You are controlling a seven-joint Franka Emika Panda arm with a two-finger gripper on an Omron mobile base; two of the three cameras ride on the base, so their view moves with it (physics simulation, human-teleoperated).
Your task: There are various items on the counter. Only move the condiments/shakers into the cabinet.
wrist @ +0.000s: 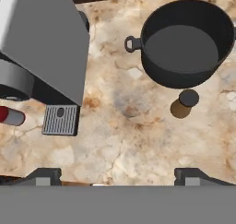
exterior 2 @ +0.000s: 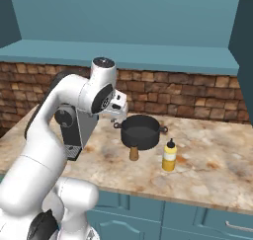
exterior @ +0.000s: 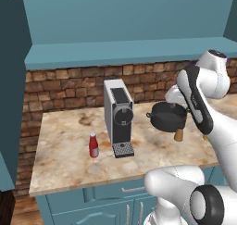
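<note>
My gripper (wrist: 119, 177) hangs open and empty above the counter (wrist: 129, 140), looking down between the coffee machine (wrist: 41, 43) and the black pot (wrist: 184, 43). In the right base view the gripper (exterior 2: 119, 110) is just left of the pot (exterior 2: 141, 131). A brown wooden shaker (wrist: 184, 103) stands upright against the pot's front; it is also in both base views (exterior: 178, 134) (exterior 2: 133, 152). The red ketchup bottle (exterior: 93, 145) stands left of the coffee machine (exterior: 118, 117). Right of the pot is the yellow squeeze bottle (exterior 2: 169, 156). The teal cabinet ledge (exterior: 115, 50) runs overhead.
A brick wall (exterior: 69, 87) backs the counter. Teal drawers with silver handles (exterior: 132, 190) sit below the front edge. A tall teal side panel (exterior: 11, 94) closes the left end. The arm's own forearm (exterior: 196, 103) stands over the counter's right part.
</note>
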